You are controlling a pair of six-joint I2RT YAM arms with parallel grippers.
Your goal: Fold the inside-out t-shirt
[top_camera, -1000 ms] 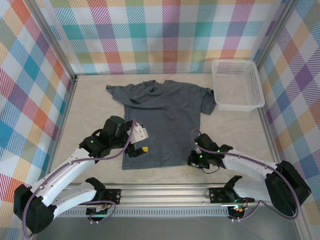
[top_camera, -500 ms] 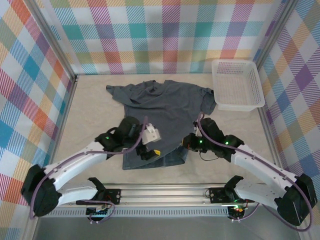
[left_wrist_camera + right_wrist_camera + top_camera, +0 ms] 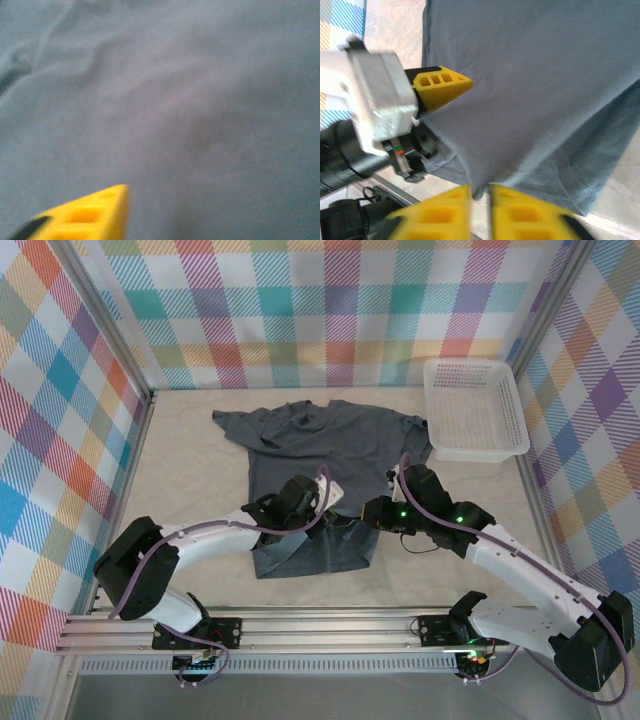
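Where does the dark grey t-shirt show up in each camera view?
Top external: the dark slate-grey fabric t-shirt lies mid-table, left of the white mesh basket.
Left wrist: grey cloth across the middle and right.
Right wrist: upper right, hem at lower right.
Shared landmark: the left gripper's yellow finger, over the shirt.

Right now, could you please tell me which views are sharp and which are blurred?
Top external: sharp and evenly lit, the t-shirt clear. Left wrist: out of focus, the fabric wrinkles smeared. Right wrist: hem stitching crisp, bottom edge blurred.
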